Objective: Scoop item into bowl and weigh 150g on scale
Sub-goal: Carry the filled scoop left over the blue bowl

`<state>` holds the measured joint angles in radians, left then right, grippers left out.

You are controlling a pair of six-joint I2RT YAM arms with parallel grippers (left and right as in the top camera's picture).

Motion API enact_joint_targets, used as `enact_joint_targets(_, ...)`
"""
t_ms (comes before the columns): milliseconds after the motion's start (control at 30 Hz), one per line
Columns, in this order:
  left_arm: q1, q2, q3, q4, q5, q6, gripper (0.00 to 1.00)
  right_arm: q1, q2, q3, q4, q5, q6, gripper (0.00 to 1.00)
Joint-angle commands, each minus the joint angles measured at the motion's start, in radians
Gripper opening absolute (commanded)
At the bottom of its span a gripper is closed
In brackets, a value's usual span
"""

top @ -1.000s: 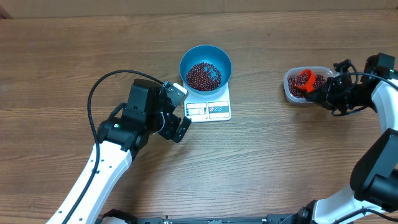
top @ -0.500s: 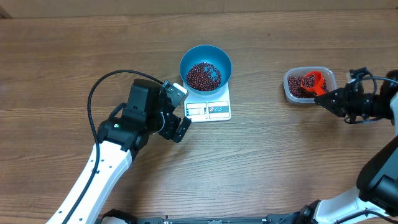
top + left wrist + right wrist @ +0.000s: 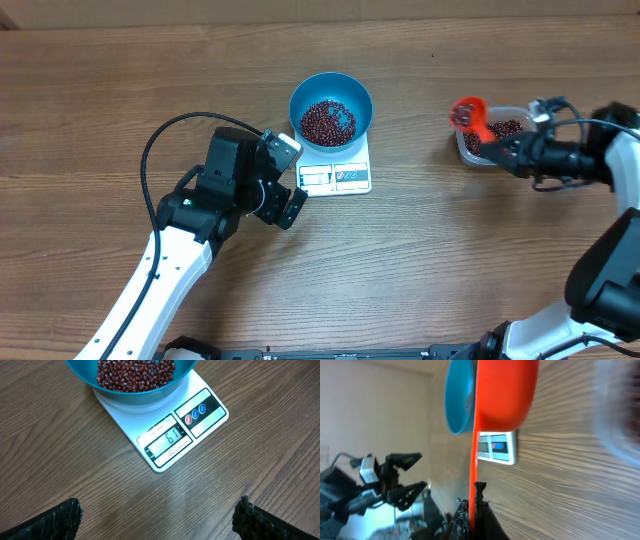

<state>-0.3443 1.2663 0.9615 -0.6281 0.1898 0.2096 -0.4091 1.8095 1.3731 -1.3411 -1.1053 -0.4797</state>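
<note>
- Firmly clenched: right gripper (image 3: pixel 497 150), on the thin handle of the red scoop (image 3: pixel 468 112).
- Runs slantwise in the overhead view, handle end at the gripper and cup end out toward the far left, aimed at the blue bowl (image 3: pixel 331 82) yet well apart from it.
- Hangs with the cup just past the left rim of the clear tub (image 3: pixel 463 150).
- Seen from the right wrist, stands as a straight orange-red line from the pincer up to the cup, with bowl and scale beyond it.
- Half a second earlier hung over the middle of the tub, gripper farther right; now shifted left toward the bowl.
- Rests on the far half of the white kitchen scale (image 3: pixel 337 177): the bowl, partly filled with red-brown beans (image 3: pixel 328 122), a few more seemingly in the scoop's cup.
- Lies with its long axis running far to near, display edge nearest the robot, showing 61 in the left wrist view.
- Spread wide, gripping nothing: left gripper (image 3: pixel 292 178), just beside the scale's left edge, unmoved from both earlier frames.
</note>
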Motion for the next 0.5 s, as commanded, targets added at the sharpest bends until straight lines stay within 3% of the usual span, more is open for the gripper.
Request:
enact_joint_targets(0, 0.003, 0.005, -0.003, 0.001, -0.006, -0.011, 1.0, 0.085, 0.006, 0.068, 0.0, -0.057, -0.018, 0.04)
enact_joint_targets(100, 0.003, 0.005, -0.003, 0.001, -0.006, -0.011, 1.0, 0.166, 0.006, 0.104, 0.02, -0.06, 0.014, 0.04)
enact_joint_targets(467, 0.003, 0.005, -0.003, 0.001, -0.006, -0.011, 1.0, 0.448, 0.006, 0.155, 0.341, 0.166, 0.438, 0.04)
